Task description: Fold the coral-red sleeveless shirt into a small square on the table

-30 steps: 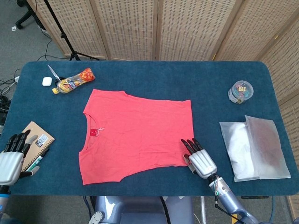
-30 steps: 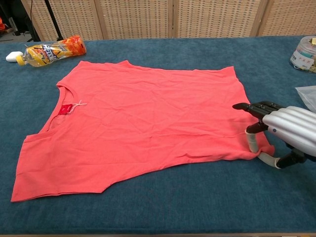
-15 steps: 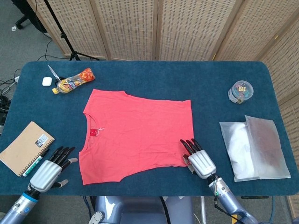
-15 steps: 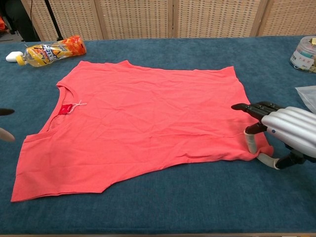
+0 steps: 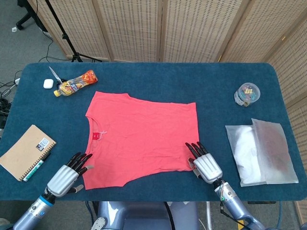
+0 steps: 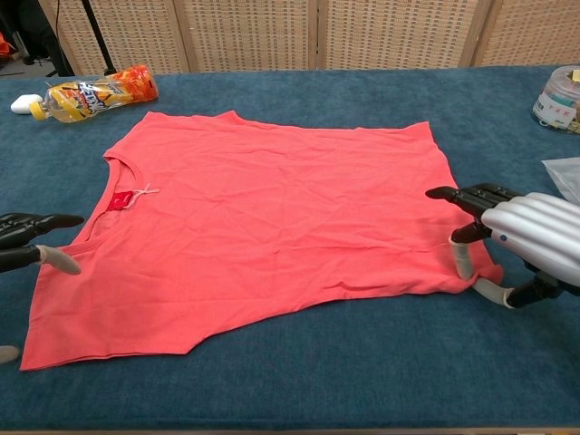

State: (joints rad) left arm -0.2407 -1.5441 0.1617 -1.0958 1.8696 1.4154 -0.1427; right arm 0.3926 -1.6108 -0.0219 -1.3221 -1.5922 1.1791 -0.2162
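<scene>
The coral-red sleeveless shirt (image 5: 144, 136) lies spread flat on the blue table (image 5: 225, 76), neck opening to the left; in the chest view the shirt (image 6: 263, 227) fills the middle. My right hand (image 5: 204, 163) sits at the shirt's near right hem corner. In the chest view the right hand (image 6: 517, 240) has a fingertip bent down onto the cloth and its thumb curled under the corner, pinching it so that it is gathered up. My left hand (image 5: 67, 177) is at the near left corner, fingers apart and pointing at the shirt's edge. The left hand (image 6: 27, 249) holds nothing.
A brown notebook (image 5: 26, 151) with a pen lies left of my left hand. A drink bottle (image 5: 76, 82) and a white case (image 5: 47, 83) sit at the far left. A clear jar (image 5: 247, 93) and a plastic bag (image 5: 261, 151) of white cloth are on the right.
My left hand has moved right, from over the notebook to the shirt's near left corner. The right hand and the shirt have stayed put.
</scene>
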